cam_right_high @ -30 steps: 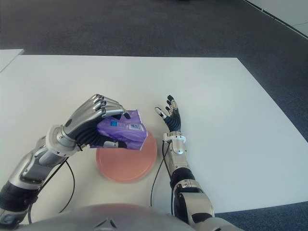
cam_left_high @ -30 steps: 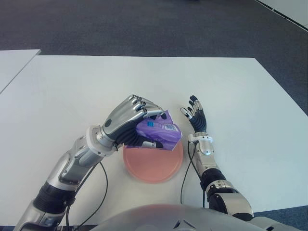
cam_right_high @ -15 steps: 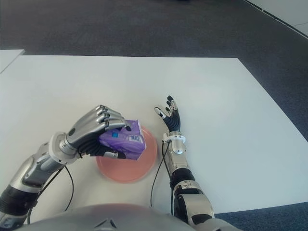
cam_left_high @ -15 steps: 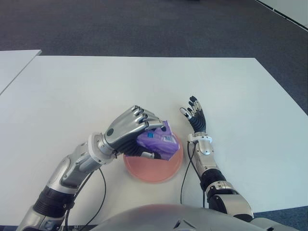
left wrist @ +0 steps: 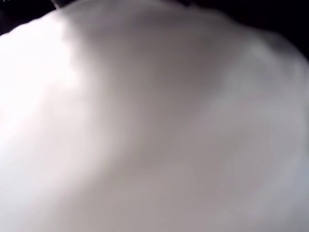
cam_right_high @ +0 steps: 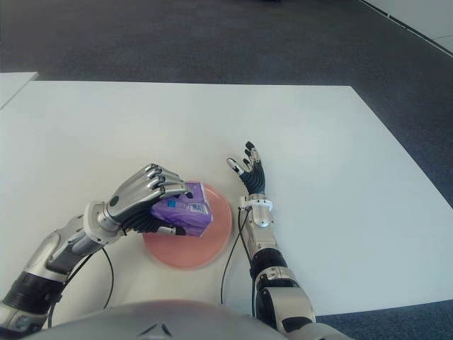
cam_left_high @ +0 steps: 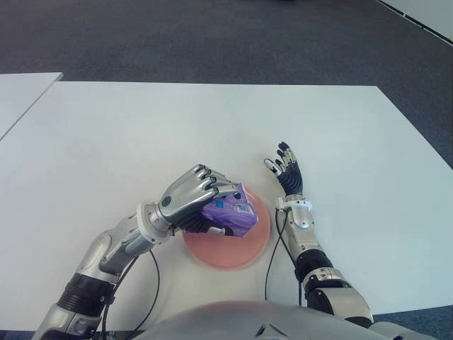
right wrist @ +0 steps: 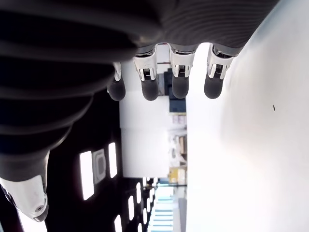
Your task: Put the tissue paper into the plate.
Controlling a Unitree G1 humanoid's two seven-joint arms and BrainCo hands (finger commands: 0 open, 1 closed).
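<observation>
Pink plate nearest on the white table, purple tissue paper pack over its back part, clutched from above in the curled fingers of the left hand; contact with the plate unclear. Just right of the plate, right hand, fingers spread, holding nothing.

White table, dark grey carpet floor behind, second white table at left

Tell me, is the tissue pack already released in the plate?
Not released. The left robot hand has its fingers curled around the tissue pack, over the pink plate; contact cannot be told.
</observation>
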